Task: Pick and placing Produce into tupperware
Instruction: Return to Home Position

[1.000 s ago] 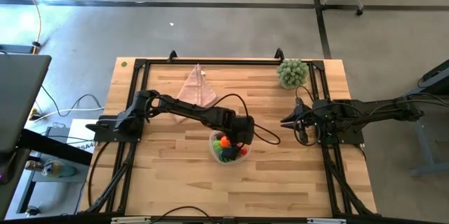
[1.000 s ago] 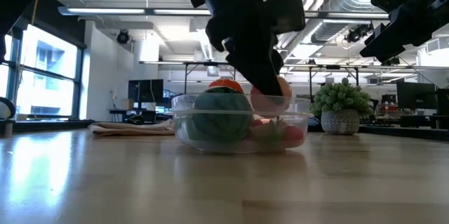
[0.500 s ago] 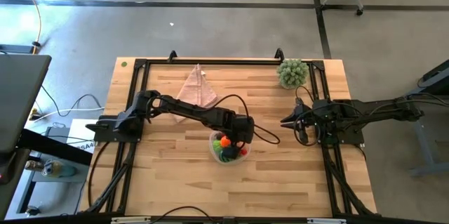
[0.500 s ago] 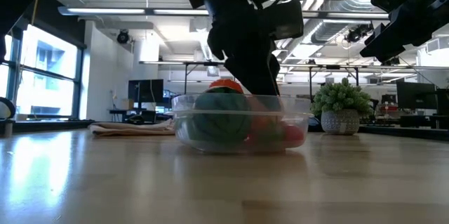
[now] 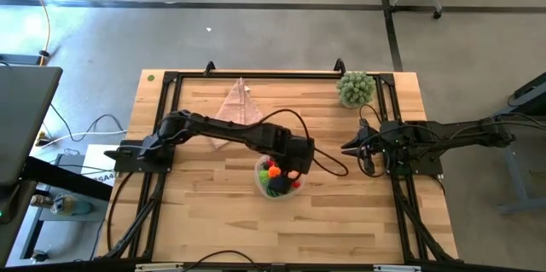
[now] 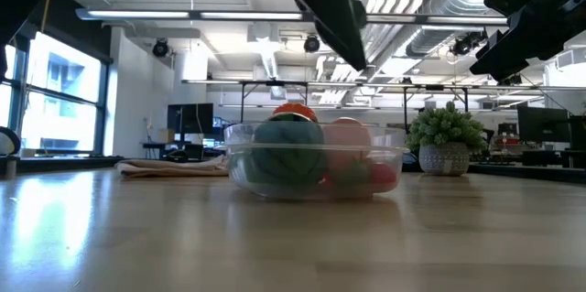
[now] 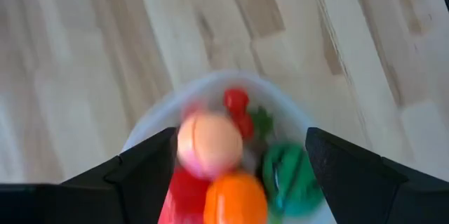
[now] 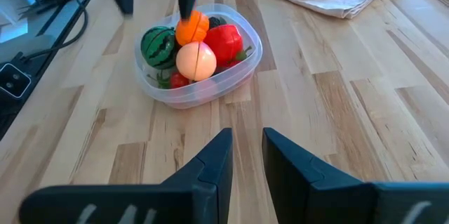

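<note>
1. The tupperware (image 5: 278,188) sits near the middle of the worktop (image 5: 205,217). It holds the produce: a peach (image 8: 196,61), a striped melon (image 8: 158,44), an orange (image 8: 192,27), a red apple (image 8: 223,41) and small berries (image 7: 236,102).
2. The left end effector (image 5: 293,163) hangs directly above the tub. Its fingers (image 7: 144,171) are spread wide and grip nothing, with the peach straight below the gap.
3. The left arm is by far the nearer. The right end effector (image 5: 348,147) waits well apart at the worktop's right side, its fingers (image 8: 214,164) a narrow gap apart and empty.
4. No fruit shows loose on the worktop, so the filling looks done. Withdrawing should mean rising clear of the rim before swinging away.
5. A folded cloth (image 5: 241,108) and a plant (image 5: 356,89) lie at the far edge.
</note>
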